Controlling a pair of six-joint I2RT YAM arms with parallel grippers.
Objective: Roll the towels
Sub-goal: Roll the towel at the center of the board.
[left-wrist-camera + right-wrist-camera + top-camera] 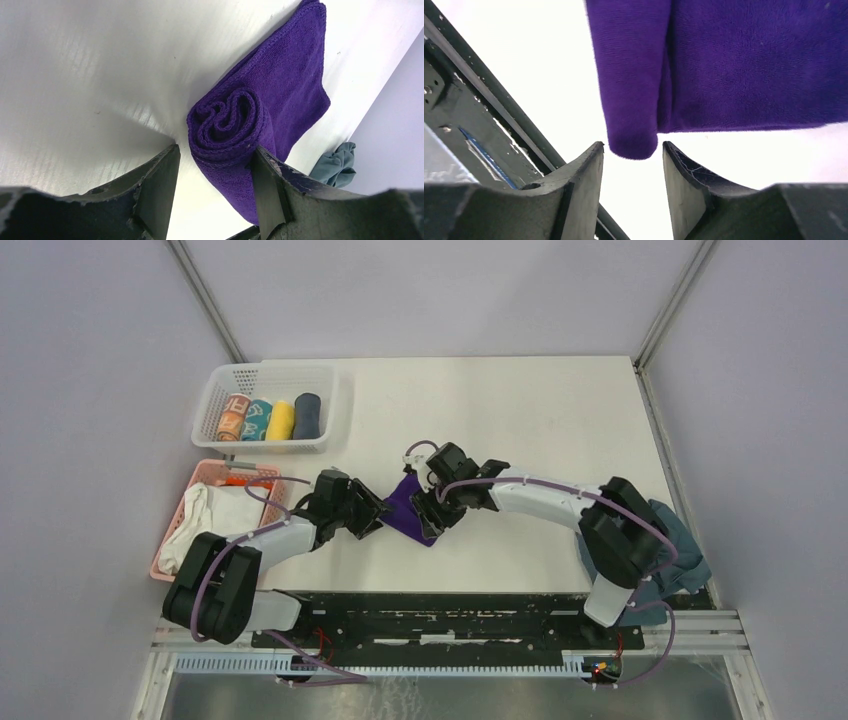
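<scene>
Two grippers of mine meet at the purple towel point(403, 508), near the middle of the table point(520, 410).
My left gripper point(214, 152) has its fingers apart around the towel's rolled end; one finger touches it and the other stands clear. My right gripper point(631, 147) is spread too, with the roll's other tip just at its opening, unclamped. The grey towel point(688, 548) lies crumpled at the table's right edge.

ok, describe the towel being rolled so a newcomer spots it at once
On the white table, look near the front centre, where the left gripper and right gripper face each other. The purple towel lies between them, partly rolled. It is the only purple cloth: the loose teal-grey cloth sits at the right edge, finished rolls in the white basket.
</scene>
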